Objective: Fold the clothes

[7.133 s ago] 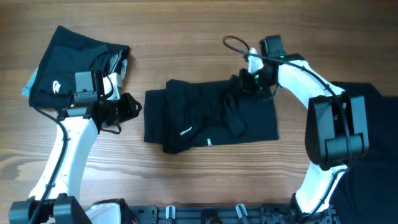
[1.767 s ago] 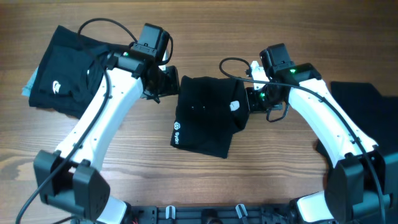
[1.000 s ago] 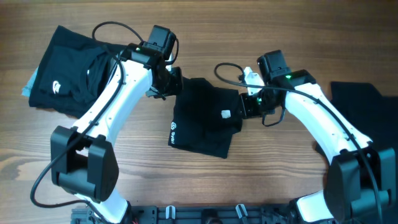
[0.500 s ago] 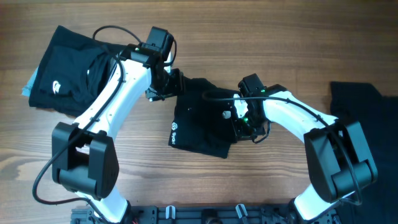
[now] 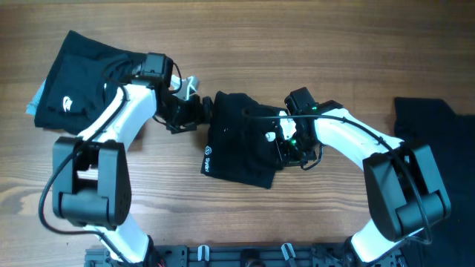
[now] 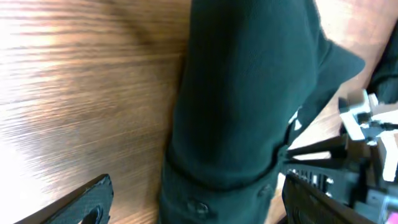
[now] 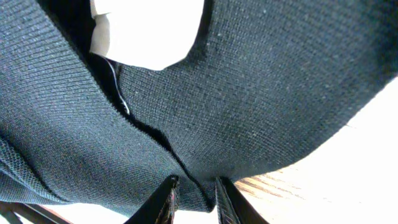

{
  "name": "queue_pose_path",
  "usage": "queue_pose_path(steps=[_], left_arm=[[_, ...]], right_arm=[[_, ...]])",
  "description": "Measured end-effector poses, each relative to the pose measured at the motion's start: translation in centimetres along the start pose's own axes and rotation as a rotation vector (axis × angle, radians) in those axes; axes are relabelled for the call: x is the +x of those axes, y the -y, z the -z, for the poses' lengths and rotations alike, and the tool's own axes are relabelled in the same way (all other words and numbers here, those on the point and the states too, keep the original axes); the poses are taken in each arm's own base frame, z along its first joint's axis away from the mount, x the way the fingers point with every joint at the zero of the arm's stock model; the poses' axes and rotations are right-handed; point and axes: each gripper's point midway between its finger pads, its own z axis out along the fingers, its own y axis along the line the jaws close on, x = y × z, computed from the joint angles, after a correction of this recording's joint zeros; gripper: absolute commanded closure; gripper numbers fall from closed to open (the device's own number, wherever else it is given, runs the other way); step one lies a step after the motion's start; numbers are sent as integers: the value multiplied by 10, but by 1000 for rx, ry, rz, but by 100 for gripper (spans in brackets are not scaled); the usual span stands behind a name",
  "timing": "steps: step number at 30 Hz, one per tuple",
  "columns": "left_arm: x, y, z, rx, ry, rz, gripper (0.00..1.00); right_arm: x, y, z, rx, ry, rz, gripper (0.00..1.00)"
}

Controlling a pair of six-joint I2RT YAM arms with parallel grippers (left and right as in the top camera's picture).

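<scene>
- Sitting mid-table (image 5: 334, 44), the shirt (image 5: 237, 141) is a folded black bundle with its logo at the near-left corner.
- Left gripper (image 5: 202, 113) is spread wide just off the shirt's left edge and gripping nothing. My guess is it's clear of the fold on purpose.
- Right gripper (image 5: 286, 144) is nearly closed and looks pinched on the shirt's right edge, probably to pin or tug that side flat.
- Folded pile (image 5: 74, 89) sits far left, and more clothes (image 5: 438, 141) lie at the right edge. Both are well apart from the shirt, so only the two arms crowd it.
</scene>
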Motion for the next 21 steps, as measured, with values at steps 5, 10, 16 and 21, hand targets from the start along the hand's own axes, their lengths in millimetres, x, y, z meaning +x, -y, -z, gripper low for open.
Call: queue_pose_path(steps=[5,10,16,21], left_arm=[[3,0,-38,154,-40,-29,16],[8,20,-52,294,-88,-45,33],[19,23,-71,321,-138,-68,80],[21,21,-71,329,-144,-52,96]], right_arm=[[0,0,0,0,1,0,74],[-1,0,0,-1,2,1,74],[-1,0,0,-1,2,1,75],[2,0,0,1,-8,1,75]])
